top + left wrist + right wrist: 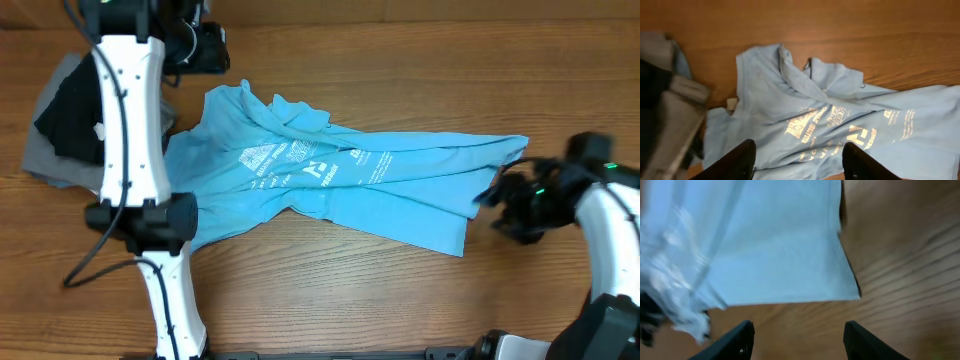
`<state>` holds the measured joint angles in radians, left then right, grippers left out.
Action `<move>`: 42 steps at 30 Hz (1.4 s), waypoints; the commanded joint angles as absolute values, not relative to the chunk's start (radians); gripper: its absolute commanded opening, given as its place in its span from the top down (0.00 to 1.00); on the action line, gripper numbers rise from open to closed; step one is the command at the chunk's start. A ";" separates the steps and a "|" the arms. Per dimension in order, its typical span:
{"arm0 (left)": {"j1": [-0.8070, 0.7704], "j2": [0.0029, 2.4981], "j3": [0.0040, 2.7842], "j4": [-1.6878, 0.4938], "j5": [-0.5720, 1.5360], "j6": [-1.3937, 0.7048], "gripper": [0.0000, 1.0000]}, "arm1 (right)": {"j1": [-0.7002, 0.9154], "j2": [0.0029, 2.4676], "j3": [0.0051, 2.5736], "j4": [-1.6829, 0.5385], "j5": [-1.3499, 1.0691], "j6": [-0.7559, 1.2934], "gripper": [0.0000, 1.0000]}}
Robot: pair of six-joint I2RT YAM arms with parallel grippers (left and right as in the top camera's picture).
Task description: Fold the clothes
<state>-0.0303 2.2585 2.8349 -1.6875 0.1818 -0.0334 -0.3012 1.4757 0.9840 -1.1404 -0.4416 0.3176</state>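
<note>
The left gripper (800, 167) has its two dark fingers (742, 159) spread wide apart with nothing held between them. In its wrist view the gap between them frames the light blue T-shirt (790, 100), and they are held well above the cloth. Just past the fingertips runs the white lettering (835, 130) on the chest. Further ahead the neckline lies rumpled, with a fold of cloth thrown across it, and beyond that is the bare wood of the table (840, 30). Off to this gripper's left a small white tag (731, 103) shows at the shirt's edge. Past it lies a heap made of a grey garment (677, 115) and a black garment (650, 82), pressed against the shirt's side. The right gripper (800, 347) is likewise parted, with only wood grain between its fingers, in a view that is blurred. A straight hem and one corner of the shirt lie just ahead of its fingertips, apart from them, with wood in the gap between. From overhead the shirt lies stretched crosswise and wrinkled. Its long creases run toward the right gripper, which sits just beside the hem end. The dark heap lies at the opposite end, partly hidden under the left arm.
</note>
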 commanded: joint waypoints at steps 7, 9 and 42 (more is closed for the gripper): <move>-0.017 2.000 2.735 -1.690 0.129 -0.042 0.33 | -0.233 1.470 0.693 -0.927 -0.350 0.448 0.39; -0.017 1.963 2.679 -1.690 0.105 -0.046 0.32 | -0.233 1.470 0.646 -0.873 -0.360 0.458 0.40; -0.018 1.891 1.845 -1.659 0.204 -0.059 0.45 | -0.447 1.253 1.199 -1.418 0.022 0.490 0.96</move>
